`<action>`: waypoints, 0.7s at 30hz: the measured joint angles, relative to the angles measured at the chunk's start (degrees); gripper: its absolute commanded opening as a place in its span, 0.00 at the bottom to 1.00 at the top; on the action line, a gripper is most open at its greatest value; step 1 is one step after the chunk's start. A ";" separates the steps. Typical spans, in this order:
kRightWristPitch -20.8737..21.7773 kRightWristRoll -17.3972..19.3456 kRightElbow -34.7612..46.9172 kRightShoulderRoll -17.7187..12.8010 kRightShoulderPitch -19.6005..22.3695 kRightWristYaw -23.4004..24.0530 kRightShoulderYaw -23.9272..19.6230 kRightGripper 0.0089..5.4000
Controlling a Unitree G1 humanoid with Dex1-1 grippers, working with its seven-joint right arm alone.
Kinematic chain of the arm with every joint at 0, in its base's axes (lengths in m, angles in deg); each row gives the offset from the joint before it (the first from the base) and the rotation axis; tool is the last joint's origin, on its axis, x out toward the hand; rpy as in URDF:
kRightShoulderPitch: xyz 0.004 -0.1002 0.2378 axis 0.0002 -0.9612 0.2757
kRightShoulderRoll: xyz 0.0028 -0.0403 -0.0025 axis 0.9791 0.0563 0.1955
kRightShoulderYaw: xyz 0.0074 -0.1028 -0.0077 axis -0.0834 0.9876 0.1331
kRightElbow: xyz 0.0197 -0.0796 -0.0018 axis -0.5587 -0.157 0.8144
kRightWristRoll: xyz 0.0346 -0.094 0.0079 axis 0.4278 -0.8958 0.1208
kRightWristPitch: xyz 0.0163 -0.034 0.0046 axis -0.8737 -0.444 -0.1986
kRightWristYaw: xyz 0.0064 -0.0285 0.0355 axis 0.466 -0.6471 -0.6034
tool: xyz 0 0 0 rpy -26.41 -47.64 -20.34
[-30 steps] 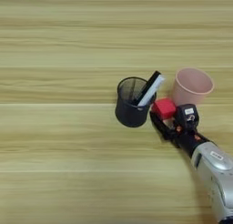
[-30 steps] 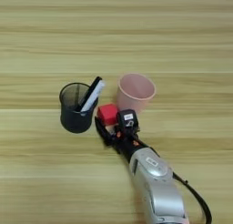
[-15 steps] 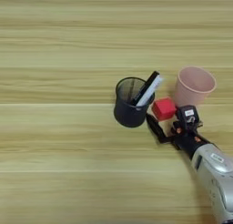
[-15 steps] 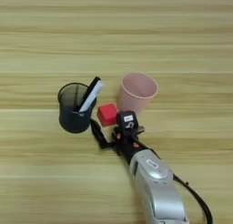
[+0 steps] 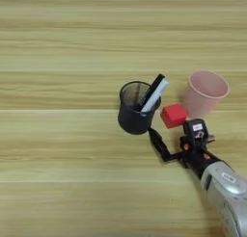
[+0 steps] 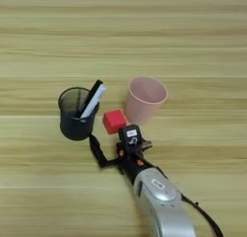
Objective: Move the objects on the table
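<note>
1. Looking down through the left eye view, the light wooden worktop fills the frame. A black mesh pen cup stands upright near the centre, and a black strip and a white-grey strip lean side by side inside it, their top ends tilted over the cup's right rim. A small red cube rests on the worktop just right of the pen cup, between it and an upright pink cup. The tool on the silver forearm comes in from the lower right; its two black fingers are spread apart and hold nothing, one reaching left toward the base of the pen cup, the other just below the cube.

2. Seen from the right eye view, the same layout sits further left: pen cup, strips, cube and pink cup in a row. The released tool lies just below the cube, apart from it.
</note>
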 measured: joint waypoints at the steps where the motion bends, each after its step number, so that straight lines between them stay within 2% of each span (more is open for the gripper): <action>1: -0.60 0.02 0.76 0.02 -0.21 0.21 0.00 0.99; 14: -4.44 0.09 8.38 0.58 -4.46 1.41 1.68 0.99; 21: -6.92 2.29 11.87 1.00 -4.75 1.58 0.84 0.99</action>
